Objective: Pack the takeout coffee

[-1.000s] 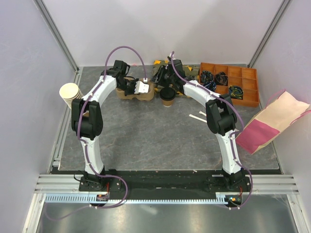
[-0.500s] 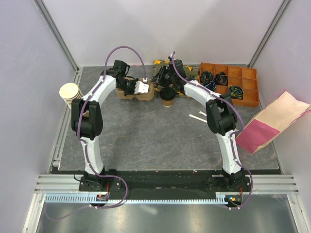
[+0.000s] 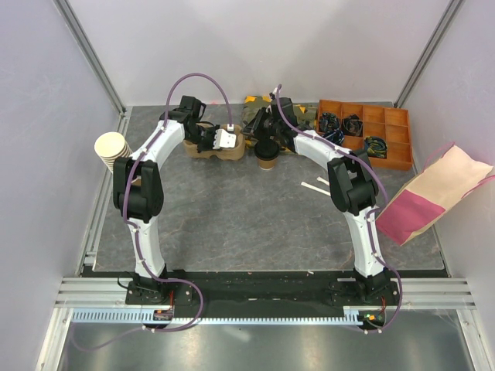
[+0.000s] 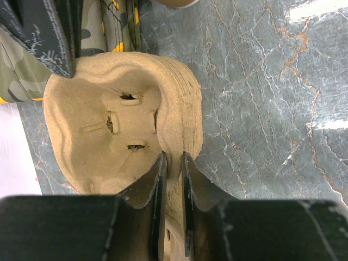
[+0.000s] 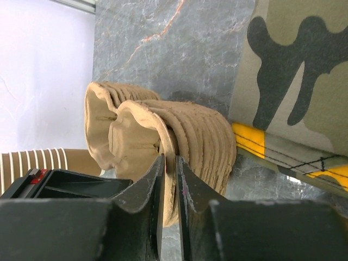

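Right hand (image 5: 170, 159) newly narrowed, clamped on carrier (image 5: 201, 136) rim; left hand (image 4: 173, 157) already clamped there; coffee (image 3: 266, 162) part-hidden

Left arm (image 3: 147, 239) and right arm (image 3: 370, 239): white link shells, black joint housings. A lilac cable (image 3: 199, 75) loops along each. Black bases (image 3: 151, 290) at 6 o'clock. Fingers (image 4: 156, 190) are black with scuffed edges.
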Motion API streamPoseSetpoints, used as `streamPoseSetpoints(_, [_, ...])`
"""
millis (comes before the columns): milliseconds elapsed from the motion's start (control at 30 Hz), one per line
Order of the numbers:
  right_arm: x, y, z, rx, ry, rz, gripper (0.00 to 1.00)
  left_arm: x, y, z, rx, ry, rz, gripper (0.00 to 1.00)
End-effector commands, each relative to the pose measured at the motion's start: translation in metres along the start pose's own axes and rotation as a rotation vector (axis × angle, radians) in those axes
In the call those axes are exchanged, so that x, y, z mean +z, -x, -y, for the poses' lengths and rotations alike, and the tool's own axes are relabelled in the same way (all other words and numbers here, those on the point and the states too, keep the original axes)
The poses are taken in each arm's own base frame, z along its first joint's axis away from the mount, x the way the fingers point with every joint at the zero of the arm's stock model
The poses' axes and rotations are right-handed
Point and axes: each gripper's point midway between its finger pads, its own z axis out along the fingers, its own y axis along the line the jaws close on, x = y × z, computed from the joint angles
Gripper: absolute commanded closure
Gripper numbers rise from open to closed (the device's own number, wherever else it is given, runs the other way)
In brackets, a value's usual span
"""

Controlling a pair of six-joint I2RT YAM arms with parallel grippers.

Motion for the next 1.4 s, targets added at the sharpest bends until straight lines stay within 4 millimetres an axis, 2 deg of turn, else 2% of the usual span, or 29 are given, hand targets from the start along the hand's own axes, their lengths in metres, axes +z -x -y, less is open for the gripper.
streamPoseSetpoints(0, [-0.012, -0.006, -0.04, 0.017, 0.123, -0.041, 0.79, -0.004, 0.008, -0.017, 0.039, 0.05, 0.038, 0.98])
streamPoseSetpoints(67, [-0.012, -0.004, -0.04, 0.02, 0.121, -0.037, 0.83, -0.004, 0.009, -0.017, 0.038, 0.05, 0.038, 0.98])
streamPoseSetpoints(133, [-0.013, 0.0, -0.039, 0.026, 0.12, -0.029, 0.93, -0.005, 0.01, -0.017, 0.031, 0.053, 0.039, 0.98])
streamPoseSetpoints(200, [-0.013, 0.001, -0.037, 0.029, 0.12, -0.029, 1.0, -0.007, 0.012, -0.017, 0.022, 0.057, 0.042, 0.94])
streamPoseSetpoints(233, [-0.013, 0.002, -0.037, 0.032, 0.122, -0.028, 1.0, -0.01, 0.014, -0.018, 0.024, 0.063, 0.047, 0.92])
streamPoseSetpoints(333, [-0.014, 0.004, -0.04, 0.042, 0.137, -0.028, 1.0, -0.016, 0.017, -0.017, 0.009, 0.071, 0.052, 0.76])
streamPoseSetpoints(367, [-0.015, 0.004, -0.04, 0.046, 0.142, -0.03, 1.0, -0.017, 0.018, -0.016, 0.004, 0.072, 0.053, 0.66])
streamPoseSetpoints(433, [-0.015, 0.005, -0.041, 0.051, 0.15, -0.029, 1.0, -0.021, 0.018, -0.015, -0.013, 0.077, 0.053, 0.54])
streamPoseSetpoints(467, [-0.017, 0.006, -0.045, 0.064, 0.16, -0.033, 1.0, -0.025, 0.021, -0.015, -0.019, 0.084, 0.055, 0.45])
streamPoseSetpoints(567, [-0.019, 0.007, -0.048, 0.093, 0.175, -0.035, 1.0, -0.037, 0.027, -0.015, -0.029, 0.104, 0.062, 0.37])
streamPoseSetpoints(733, [-0.019, 0.005, -0.045, 0.142, 0.177, -0.047, 1.0, -0.051, 0.039, -0.011, -0.068, 0.122, 0.109, 0.34])
streamPoseSetpoints(900, [-0.02, 0.003, -0.047, 0.2, 0.19, -0.058, 1.0, -0.052, 0.047, -0.007, -0.121, 0.113, 0.145, 0.34])
streamPoseSetpoints(1133, [-0.026, 0.011, -0.055, 0.244, 0.236, -0.049, 1.0, -0.043, 0.041, -0.002, -0.135, 0.116, 0.143, 0.33])
streamPoseSetpoints(1367, [-0.027, 0.014, -0.055, 0.287, 0.262, -0.046, 1.0, -0.037, 0.035, -0.01, -0.124, 0.137, 0.125, 0.33])
